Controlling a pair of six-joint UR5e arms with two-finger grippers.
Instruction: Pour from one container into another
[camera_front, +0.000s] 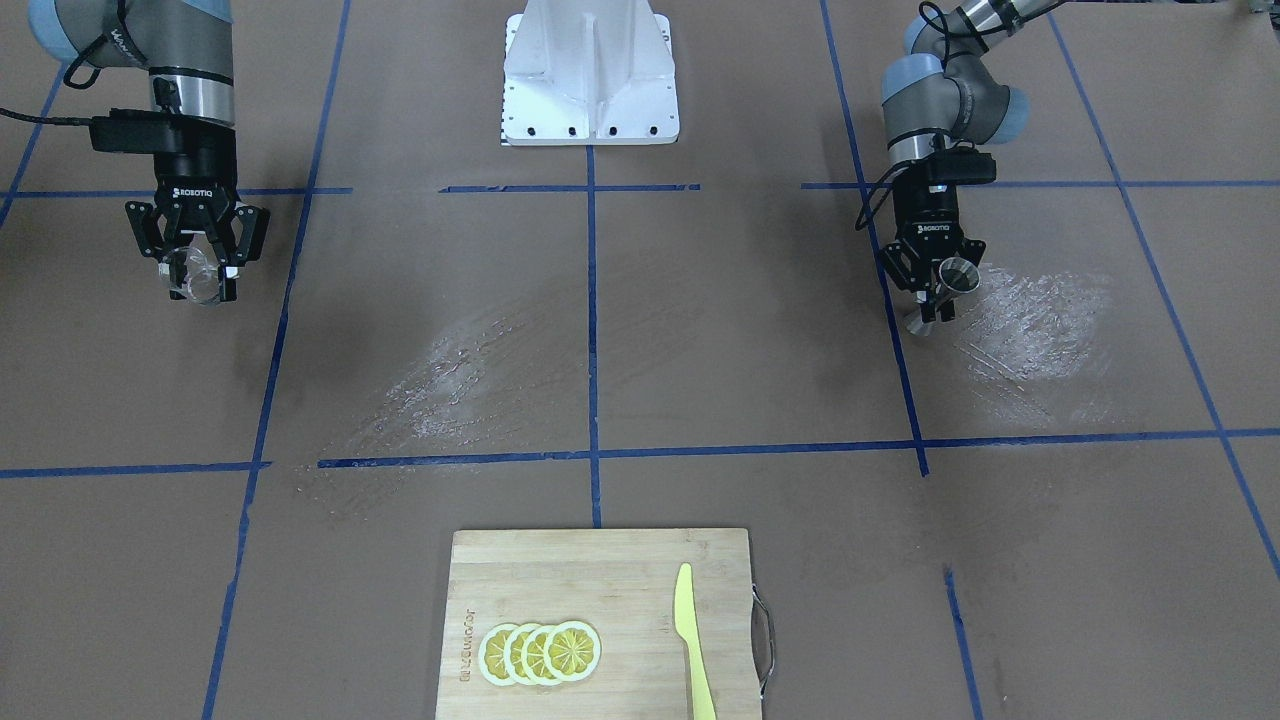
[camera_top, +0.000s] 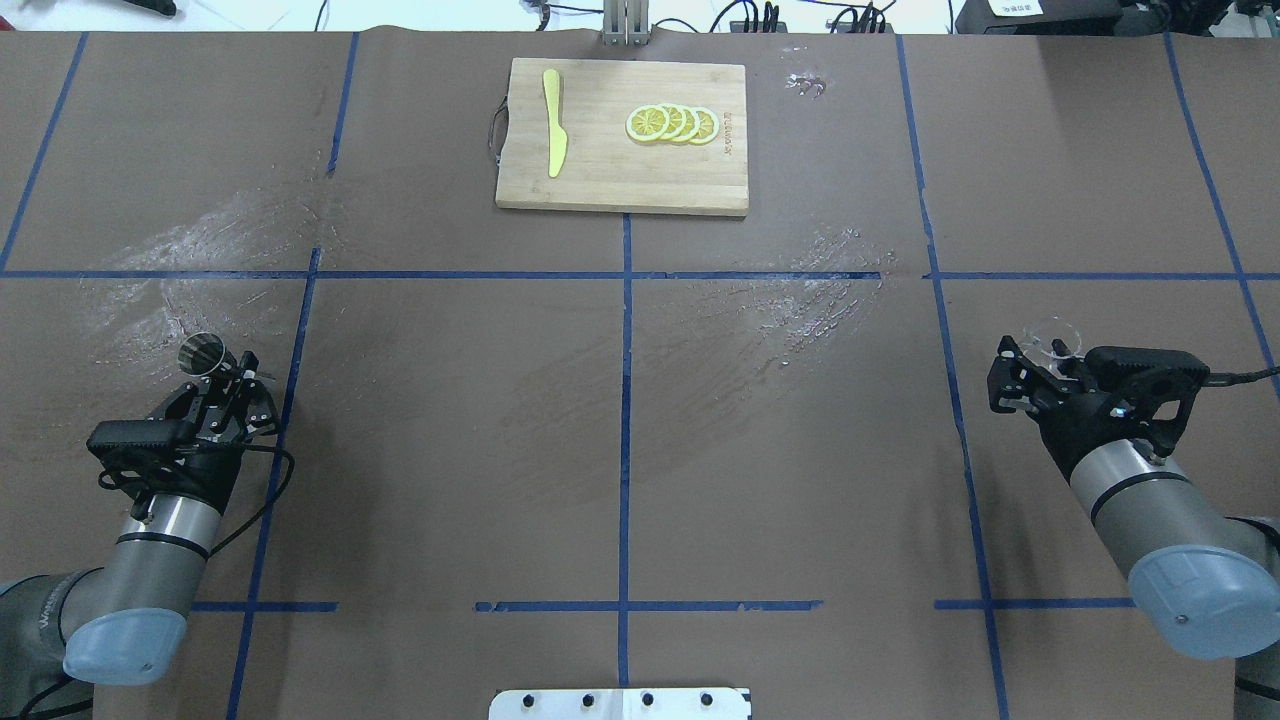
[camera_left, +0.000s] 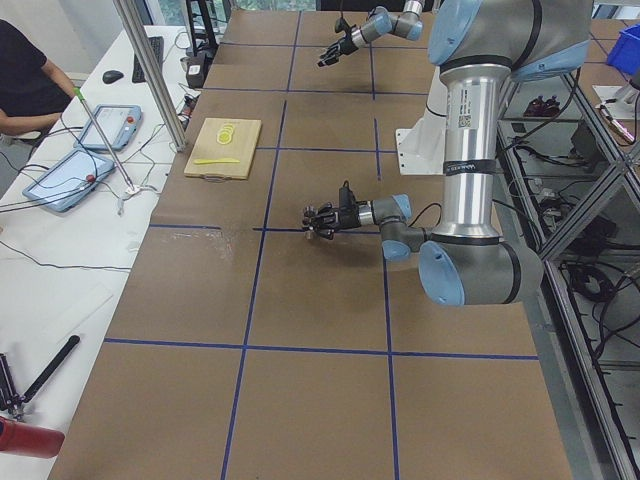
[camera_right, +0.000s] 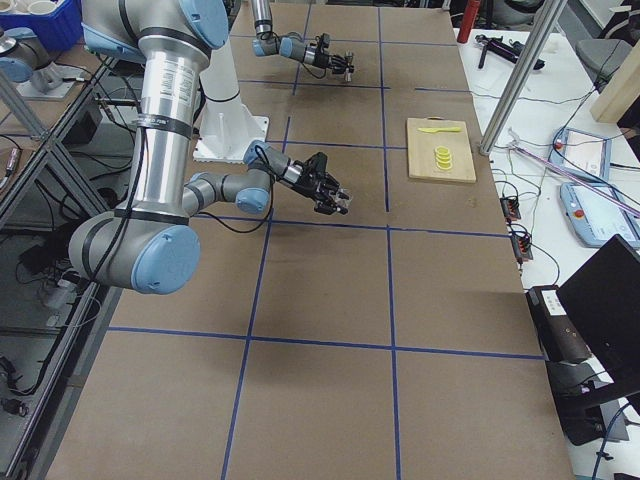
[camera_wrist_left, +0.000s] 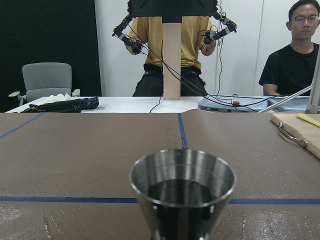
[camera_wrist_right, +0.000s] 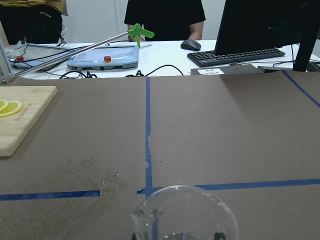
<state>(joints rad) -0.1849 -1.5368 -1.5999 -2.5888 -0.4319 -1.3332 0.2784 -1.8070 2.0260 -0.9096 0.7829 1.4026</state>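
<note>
Found the glass cup (camera_wrist_right: 185, 212) pinched upright in the right claw (camera_front: 200, 268), near the end of the surface (camera_top: 450, 450) on the robot's right. Cannot tell through the clear wall how much liquid sits inside, if any. Held clear of the surface, not resting on it.

Found the metal jigger (camera_wrist_left: 182, 197) pinched in the left claw (camera_top: 225, 385), wide mouth up and level in the left wrist view, near the opposite end. Dark inside the bowl: liquid or reflection, cannot say.

Noted both vessels well apart, with the whole middle of the surface between them. Noted pale wet-looking smears (camera_top: 790, 300) on the brown covering near each claw and across the middle. Noted blue tape lines (camera_top: 625, 400) marking out a grid.

Farther out, at the operators' edge: a wooden cutting board (camera_top: 600, 180) with a row of overlapping lemon slices (camera_top: 672, 123) and a yellow knife (camera_top: 553, 120) lying beside them, apart. Nothing there in the way.

Judged step: both grasps made, pour not yet begun.

Judged next move: bring the two claws together toward the middle, set the cup's pouring lip just above the jigger's rim, hold the jigger level, then roll the right wrist slowly. Small mouth to aim at, so expect spills from any misalignment or hasty tilt.
</note>
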